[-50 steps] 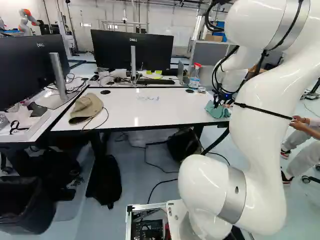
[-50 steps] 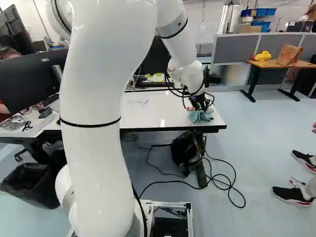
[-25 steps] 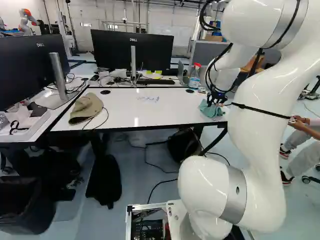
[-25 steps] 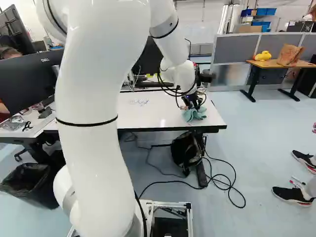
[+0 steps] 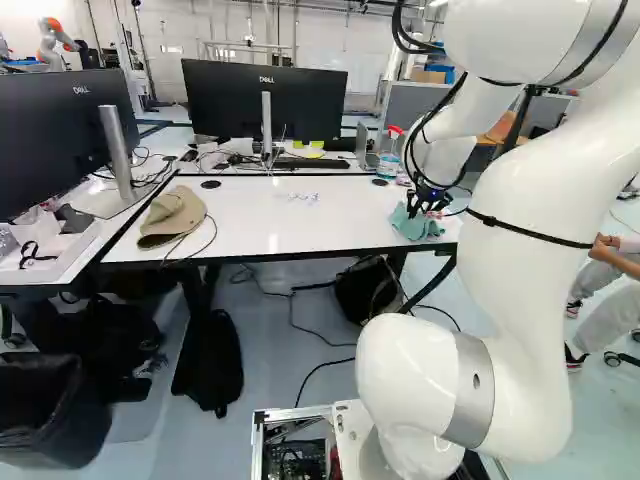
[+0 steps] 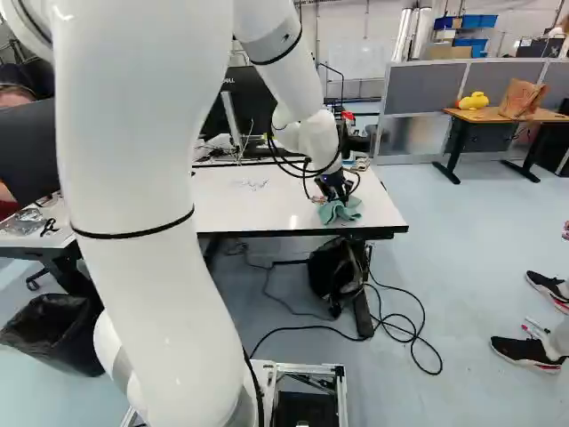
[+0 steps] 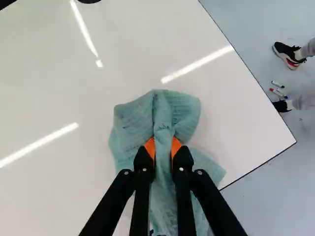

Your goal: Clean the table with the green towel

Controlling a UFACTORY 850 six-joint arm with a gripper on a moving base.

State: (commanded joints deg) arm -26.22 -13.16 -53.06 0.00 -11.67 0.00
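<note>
Arm (image 6: 133,222): extended from the base over the right-hand part of the white table (image 5: 350,220), so that the near right corner region is reached from above.

Gripper (image 7: 163,146): clamped on the green towel (image 7: 162,110). A raised fold is pinched between the orange pads from both sides, while the rest of the cloth is spread around the fingers on the tabletop. By this hold, it is judged, the cloth can be dragged as a loose pad, with the fingertips cushioned from the surface.

Brown hat (image 5: 172,217): seen at the table's left end, near the front edge, with a thin cord lying beside it. It is set aside from the marks, so a short wipe should not be hindered; a long sweep might catch the cord.

Blue scribbled marks (image 5: 297,197): located left of the towel and slightly farther back. These are taken to be the dirt to be removed. The step in hand is judged to be the bringing of the cloth towards them, with light downward pressure needed; slipping of the fold is the main risk.

Spray bottle (image 5: 389,158): stood upright behind the towel, presumably for wetting.

Monitor (image 5: 225,100): placed beyond, outside the presumed wiping area.
</note>
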